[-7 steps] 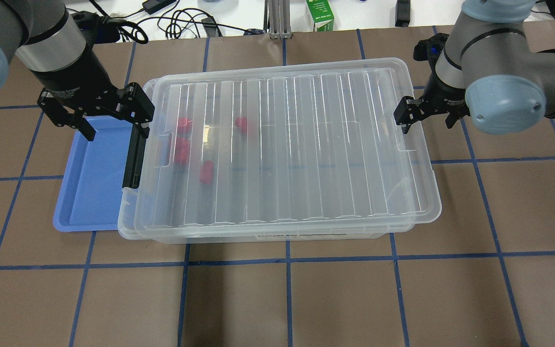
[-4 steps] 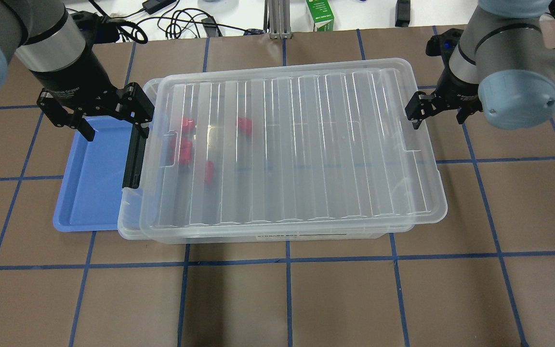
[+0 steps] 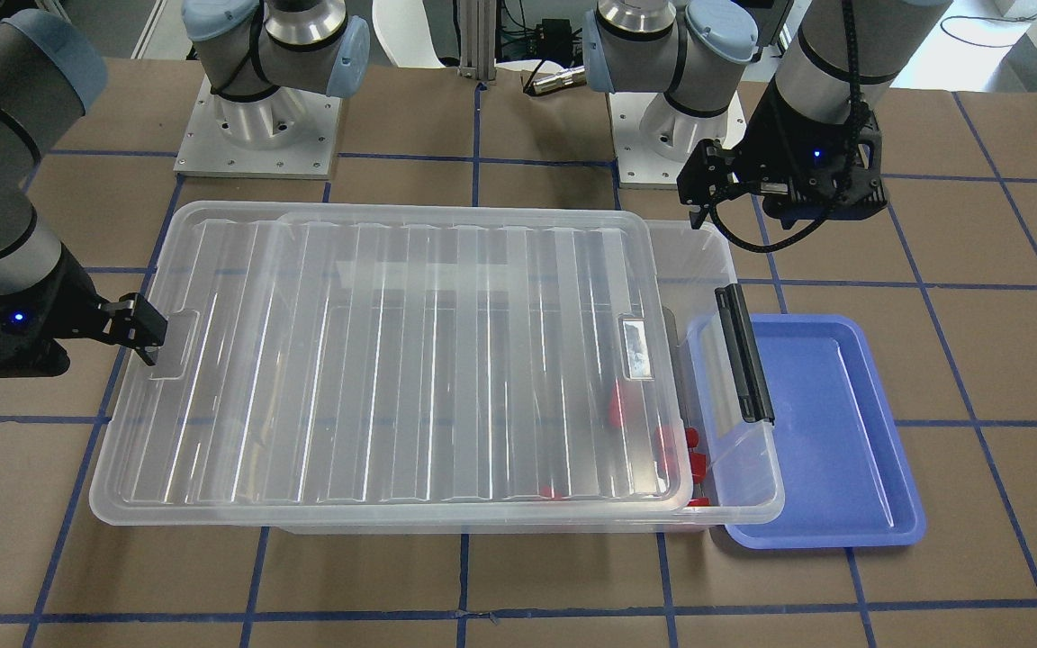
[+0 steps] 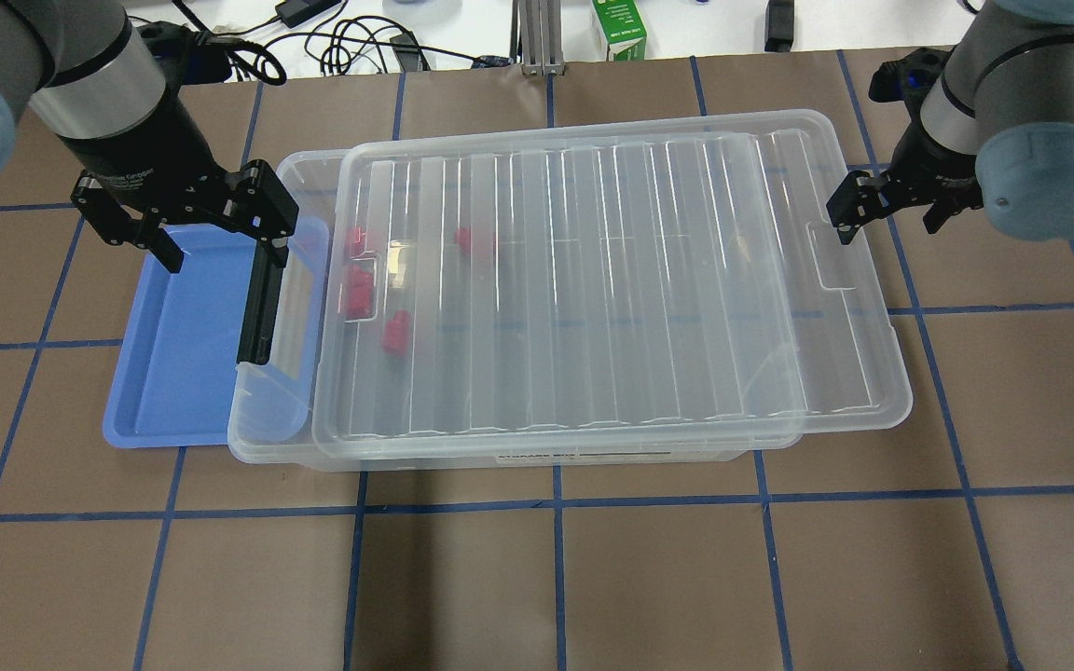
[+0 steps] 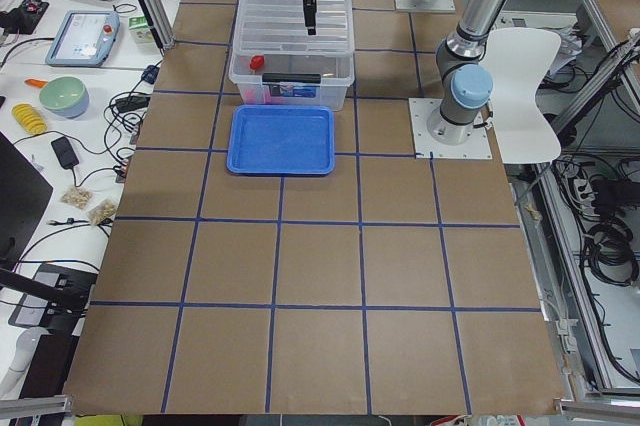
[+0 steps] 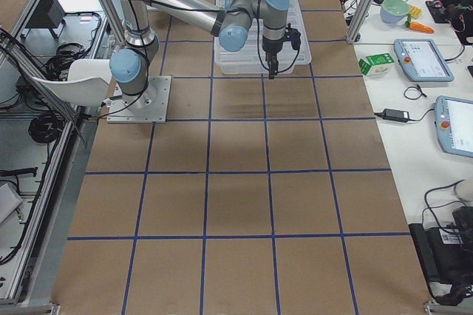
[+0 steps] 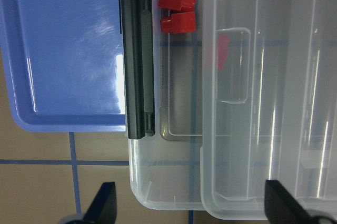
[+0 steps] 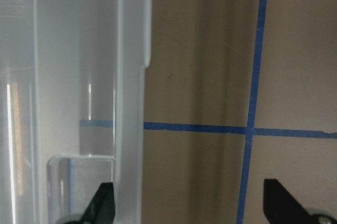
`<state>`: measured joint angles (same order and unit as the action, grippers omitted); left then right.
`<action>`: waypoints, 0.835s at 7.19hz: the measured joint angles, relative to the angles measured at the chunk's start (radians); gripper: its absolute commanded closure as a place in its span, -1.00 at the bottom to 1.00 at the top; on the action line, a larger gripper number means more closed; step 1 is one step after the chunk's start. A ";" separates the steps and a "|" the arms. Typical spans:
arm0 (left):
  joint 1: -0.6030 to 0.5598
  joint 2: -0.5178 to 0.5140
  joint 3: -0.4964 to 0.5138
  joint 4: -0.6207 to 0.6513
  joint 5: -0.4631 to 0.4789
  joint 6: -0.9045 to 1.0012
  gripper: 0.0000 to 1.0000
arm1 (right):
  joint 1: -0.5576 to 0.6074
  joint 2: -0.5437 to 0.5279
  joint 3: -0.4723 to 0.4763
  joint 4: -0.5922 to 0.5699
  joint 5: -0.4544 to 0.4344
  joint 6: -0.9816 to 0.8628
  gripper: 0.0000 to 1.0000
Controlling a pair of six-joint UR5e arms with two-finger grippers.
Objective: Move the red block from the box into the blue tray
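The red blocks (image 4: 358,296) are lying in the box (image 4: 267,445) beside the blue tray (image 4: 173,335), mostly under the offset lid (image 4: 612,280). The right gripper (image 4: 887,216), fingers spread (nothing clamped), is catching the lid's end, so any pull should stay level. The left gripper (image 4: 218,238) is hovering, unclenched.

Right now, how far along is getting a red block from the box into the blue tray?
Done: the lid sits offset on the box, uncovering its latch end. In hand: the open right gripper has a finger at the lid's edge; the open left gripper hovers. Left: red blocks lie inside; blue tray empty.
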<state>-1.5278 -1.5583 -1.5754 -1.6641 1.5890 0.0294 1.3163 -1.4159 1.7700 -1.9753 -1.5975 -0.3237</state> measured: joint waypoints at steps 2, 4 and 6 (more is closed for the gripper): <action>0.000 -0.001 0.001 0.003 -0.003 -0.007 -1.00 | -0.052 -0.003 -0.002 0.001 -0.002 -0.043 -1.00; -0.003 -0.005 0.002 0.006 -0.009 -0.014 -1.00 | -0.106 -0.007 -0.002 0.003 -0.001 -0.090 -1.00; -0.005 -0.008 0.002 0.010 -0.009 -0.013 -1.00 | -0.138 -0.009 -0.001 0.002 -0.002 -0.116 -1.00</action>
<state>-1.5327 -1.5664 -1.5734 -1.6543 1.5799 0.0159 1.1784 -1.4246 1.7686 -1.9732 -1.5990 -0.4396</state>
